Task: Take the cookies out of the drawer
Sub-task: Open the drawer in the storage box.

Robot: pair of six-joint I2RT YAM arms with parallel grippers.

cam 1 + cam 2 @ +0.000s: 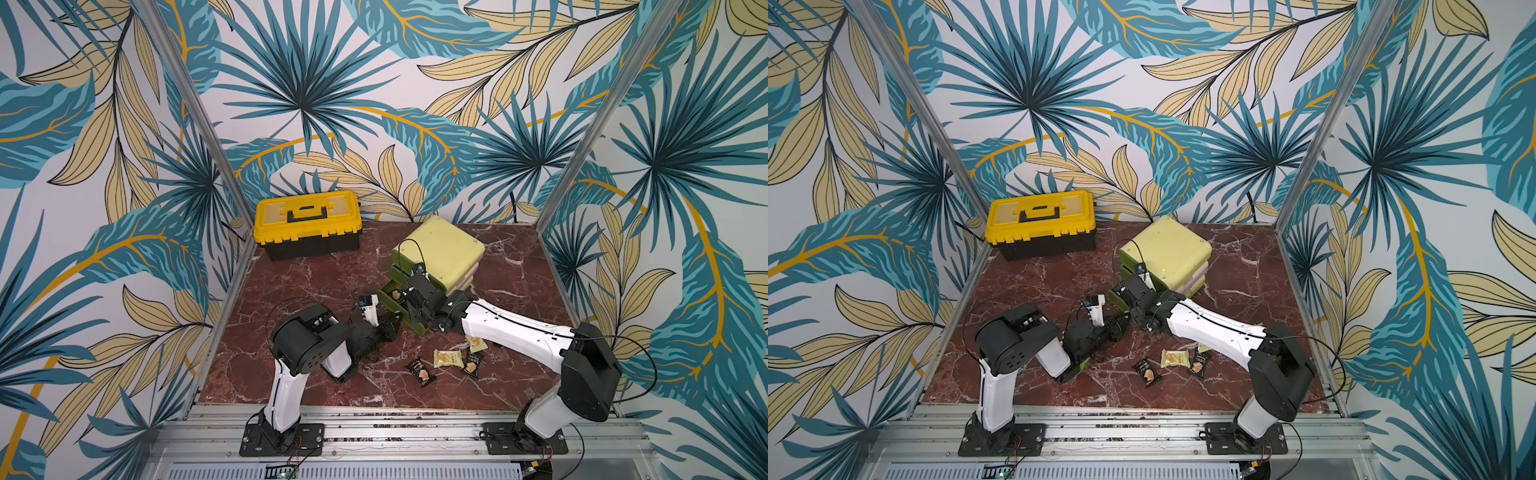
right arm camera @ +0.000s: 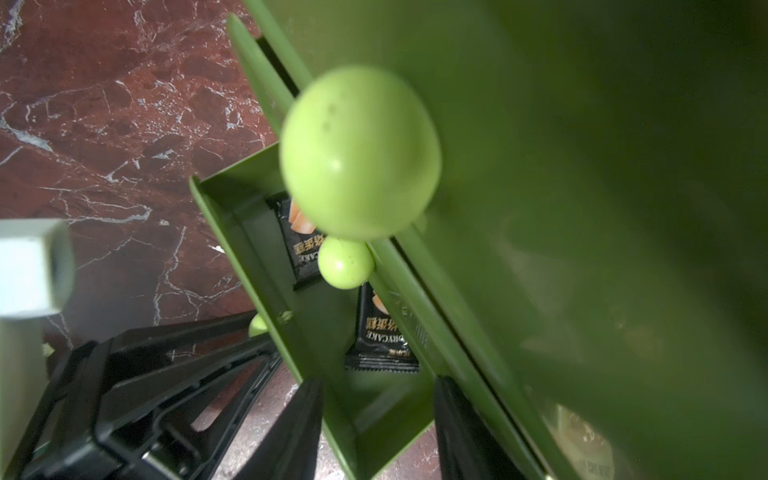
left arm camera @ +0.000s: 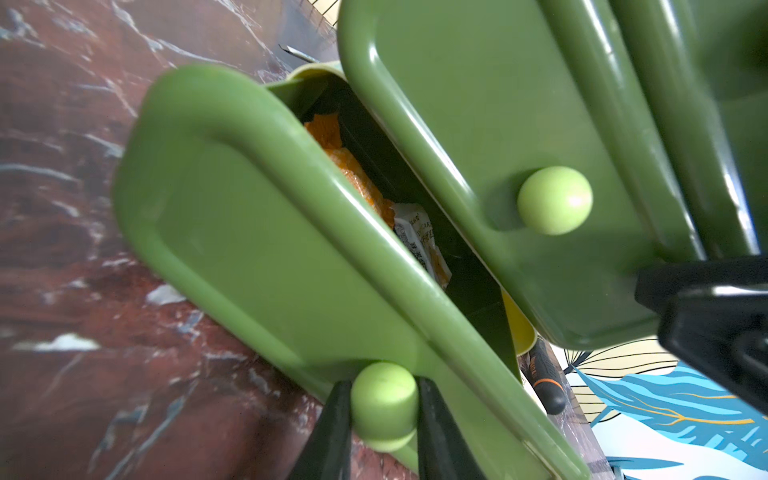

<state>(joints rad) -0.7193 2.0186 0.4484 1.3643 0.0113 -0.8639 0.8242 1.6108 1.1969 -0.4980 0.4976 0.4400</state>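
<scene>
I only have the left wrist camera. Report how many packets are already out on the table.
Observer: Four packets lie on the table, two black and two pale yellow. One is half hidden under the right arm.
Operator: Give me the right gripper's state.
Observer: The right gripper is open, holding no packet, over the pulled-out drawer.
Operator: Name what lies beneath it.
Observer: Two black packets lie flat on that drawer's floor.
</scene>
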